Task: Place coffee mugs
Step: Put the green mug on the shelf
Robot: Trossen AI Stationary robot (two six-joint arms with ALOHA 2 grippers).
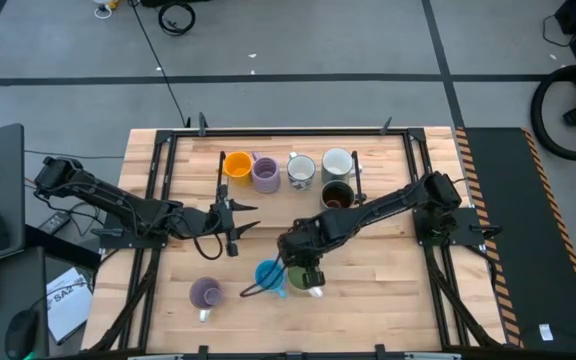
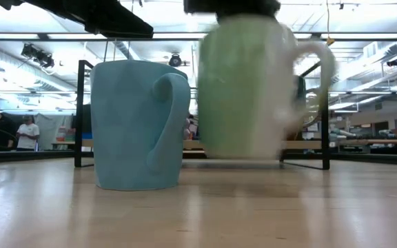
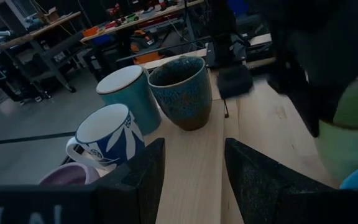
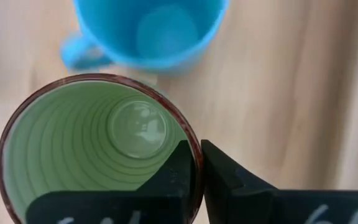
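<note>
Green mug (image 4: 98, 149) is pinched at its rim by the right gripper (image 4: 197, 163), one finger inside, one outside, the wall clamped between them. In the low view the mug (image 2: 253, 89) appears blurred, w/ its base seen slightly above the wooden table (image 2: 198, 213); whether it touches the top can't be told. The blue mug (image 1: 269, 274) is taken as landmark: it stands upright on the table, and the green mug (image 1: 306, 281) is found just beside it, handle pointed away from it. In the low view a narrow gap is seen betw. the two.

Well apart from the blue mug, toward the table's near-left corner, a lavender mug (image 1: 205, 293) is set alone. Beyond the blue mug, along the far edge, a row is formed: orange mug (image 1: 237, 165), 2nd lavender mug (image 1: 265, 174), white patterned mug (image 1: 301, 171), pale mug (image 1: 336, 162), w/ the dark brown mug (image 1: 336, 195) just in front of the pale one.

The left gripper (image 1: 236, 222) is held over bare wood betw. the row and the blue mug, fingers (image 3: 257, 180) spread apart, nothing betw. them.
</note>
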